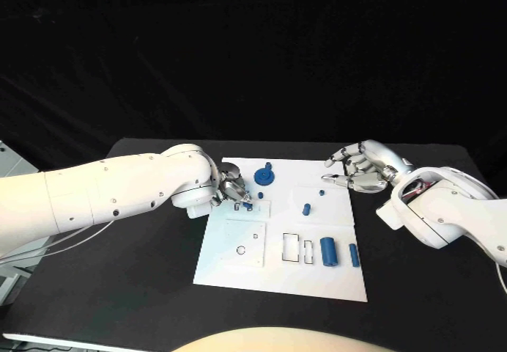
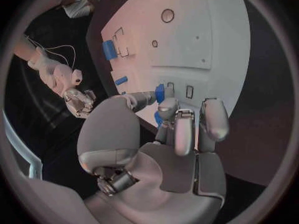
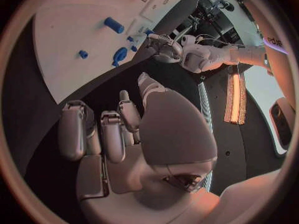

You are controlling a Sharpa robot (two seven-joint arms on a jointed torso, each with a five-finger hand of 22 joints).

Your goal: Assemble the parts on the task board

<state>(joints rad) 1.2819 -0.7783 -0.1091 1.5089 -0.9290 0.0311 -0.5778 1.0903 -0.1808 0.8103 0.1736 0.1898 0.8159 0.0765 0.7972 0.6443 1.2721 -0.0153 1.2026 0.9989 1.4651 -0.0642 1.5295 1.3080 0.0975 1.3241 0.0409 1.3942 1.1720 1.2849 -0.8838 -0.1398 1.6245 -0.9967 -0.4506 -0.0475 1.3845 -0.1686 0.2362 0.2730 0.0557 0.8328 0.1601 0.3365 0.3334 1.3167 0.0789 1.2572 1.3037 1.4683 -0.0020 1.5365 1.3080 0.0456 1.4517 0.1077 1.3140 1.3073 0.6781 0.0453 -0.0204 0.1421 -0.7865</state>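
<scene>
Your left hand sits over the task board at its left edge, fingertips pinching a small blue part just beside a slot (the seat lies directly below). Your right hand hovers well apart, fingers curled, holding nothing.

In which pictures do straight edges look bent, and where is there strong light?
Left wrist view: the task board's edges curve. Right wrist view: the board's edge curves too, and a bright lamp strip glows. Head view: the board's edges look straight, evenly lit against the dark table.
</scene>
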